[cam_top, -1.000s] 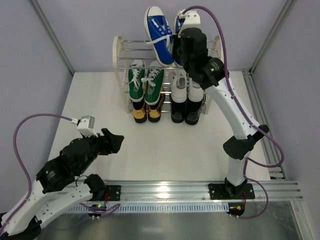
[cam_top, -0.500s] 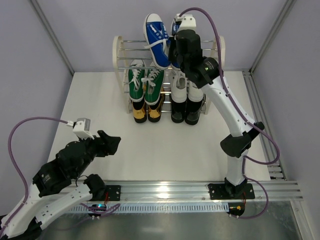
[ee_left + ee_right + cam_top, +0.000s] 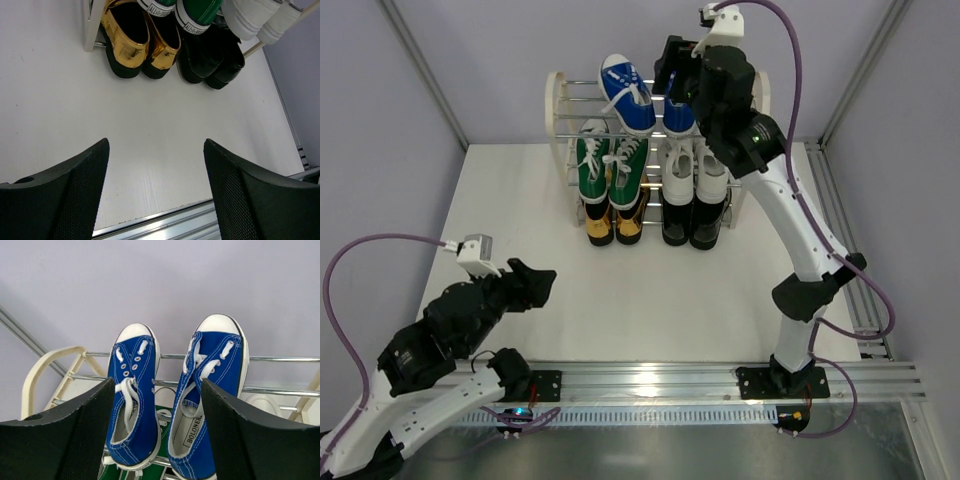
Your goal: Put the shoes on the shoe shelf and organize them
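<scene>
The shoe shelf [image 3: 560, 112] stands at the back of the table. Both blue canvas sneakers [image 3: 625, 95] [image 3: 132, 400] lie on its top rods, side by side, toes pointing away. Under them are the green sneakers [image 3: 610, 165] and white sneakers [image 3: 695, 178]. The gold loafers [image 3: 615, 224] [image 3: 132, 40] and black dress shoes [image 3: 692, 226] [image 3: 210, 57] fill the lowest tier. My right gripper [image 3: 672, 70] [image 3: 156, 385] hovers open just in front of the blue pair, holding nothing. My left gripper [image 3: 535, 285] [image 3: 156, 145] hangs open over bare table at the front left.
A cream side panel [image 3: 40, 375] and chrome rods [image 3: 280, 359] frame the top tier. An aluminium rail [image 3: 650, 380] runs along the near edge, and another rail [image 3: 850, 230] along the right side. Grey walls close in the back and sides.
My right gripper has opened and let go of the right blue sneaker, which now rests on the top tier. The right arm rose and pulled back. The left arm shifted slightly.
</scene>
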You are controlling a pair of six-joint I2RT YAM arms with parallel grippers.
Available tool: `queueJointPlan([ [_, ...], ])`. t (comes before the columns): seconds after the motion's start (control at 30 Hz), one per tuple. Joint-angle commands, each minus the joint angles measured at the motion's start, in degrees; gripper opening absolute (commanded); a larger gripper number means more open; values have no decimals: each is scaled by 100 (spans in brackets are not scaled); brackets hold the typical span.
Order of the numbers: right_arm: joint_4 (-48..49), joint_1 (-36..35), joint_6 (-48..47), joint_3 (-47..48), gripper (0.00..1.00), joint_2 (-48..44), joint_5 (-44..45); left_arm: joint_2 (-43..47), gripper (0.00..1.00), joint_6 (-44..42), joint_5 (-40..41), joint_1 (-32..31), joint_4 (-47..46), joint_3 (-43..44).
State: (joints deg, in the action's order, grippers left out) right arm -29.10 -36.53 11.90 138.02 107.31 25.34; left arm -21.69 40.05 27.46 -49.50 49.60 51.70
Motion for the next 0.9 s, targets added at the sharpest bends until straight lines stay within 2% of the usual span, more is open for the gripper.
queueJointPlan([
  [0.0,616,6,-144,-142,71,-763,31,-308,75,-208,189,-16,-433,549],
  [0.07,686,23,-249,-450,70,-1078,163,-650,74,-471,276,-8,-914,814],
  [0.13,643,163,-206,-748,58,-1273,287,-941,51,-735,426,-8,-1407,1174],
  [0.17,573,225,-145,-863,48,-1430,270,-1151,24,-953,496,-16,-1627,1489],
  [0.2,529,321,-83,-1064,27,-1501,165,-1588,11,-1060,653,-8,-2012,1675],
  [0.23,441,505,-22,-1136,15,-1546,94,-1880,1,-1157,733,-8,-2164,1894],
  [0.27,275,629,22,-1197,4,-1581,7,-2143,0,-1410,830,-8,-2296,2383],
  [0.4,63,1165,172,-1488,4,-1582,-853,-3793,0,-2175,1226,28,-3192,3572],
  [0.53,-148,1412,-47,-1129,4,-1169,-1619,-5149,0,-2292,736,553,-3142,4899],
  [0.57,-340,1438,-108,-849,4,-916,-1786,-5387,0,-2074,578,929,-3071,5381],
  [0.7,-596,1500,-127,-495,4,-571,-1902,-6424,1,-1643,-126,1695,-2825,6298],
  [0.87,-640,1526,-92,-486,4,-360,-1402,-7575,1,-1746,-276,1996,-2535,7299],
])
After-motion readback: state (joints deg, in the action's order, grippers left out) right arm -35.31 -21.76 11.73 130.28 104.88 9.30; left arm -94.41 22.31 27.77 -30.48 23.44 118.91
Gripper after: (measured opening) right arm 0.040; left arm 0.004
